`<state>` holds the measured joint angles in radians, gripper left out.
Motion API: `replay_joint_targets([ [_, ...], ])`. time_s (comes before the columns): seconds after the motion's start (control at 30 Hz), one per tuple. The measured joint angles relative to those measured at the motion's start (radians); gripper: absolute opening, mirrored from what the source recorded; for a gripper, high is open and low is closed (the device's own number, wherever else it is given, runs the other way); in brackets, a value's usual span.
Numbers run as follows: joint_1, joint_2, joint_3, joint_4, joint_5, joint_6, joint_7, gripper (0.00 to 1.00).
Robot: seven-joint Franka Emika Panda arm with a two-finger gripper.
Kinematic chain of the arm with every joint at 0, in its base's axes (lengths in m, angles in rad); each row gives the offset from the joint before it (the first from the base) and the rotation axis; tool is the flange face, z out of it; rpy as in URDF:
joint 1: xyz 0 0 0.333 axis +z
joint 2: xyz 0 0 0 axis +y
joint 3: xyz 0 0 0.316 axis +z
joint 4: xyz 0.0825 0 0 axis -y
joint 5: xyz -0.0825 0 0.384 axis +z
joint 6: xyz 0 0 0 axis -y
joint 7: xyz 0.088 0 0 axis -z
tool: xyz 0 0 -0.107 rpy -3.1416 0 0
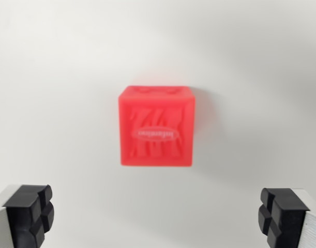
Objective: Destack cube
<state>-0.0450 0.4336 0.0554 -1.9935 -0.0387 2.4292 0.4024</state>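
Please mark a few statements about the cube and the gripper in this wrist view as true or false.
1. The cube is red. True.
2. The gripper is shut on the cube. False: it is open, with its fingers well apart and clear of the cube.
3. The cube sits on a white surface. True.
4. A blue cube lies beside the red one. False: only one cube shows.
5. The cube's facing side has raised relief. True.
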Motion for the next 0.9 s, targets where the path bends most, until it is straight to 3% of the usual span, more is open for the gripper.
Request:
replay_joint_targets([
  [0.43, 0.0, -0.094, 0.0, 0.014, 0.009, -0.108, -0.008, 1.0],
  [0.9, 0.0, -0.171, 0.001, 0.059, 0.015, -0.23, -0.013, 1.0],
])
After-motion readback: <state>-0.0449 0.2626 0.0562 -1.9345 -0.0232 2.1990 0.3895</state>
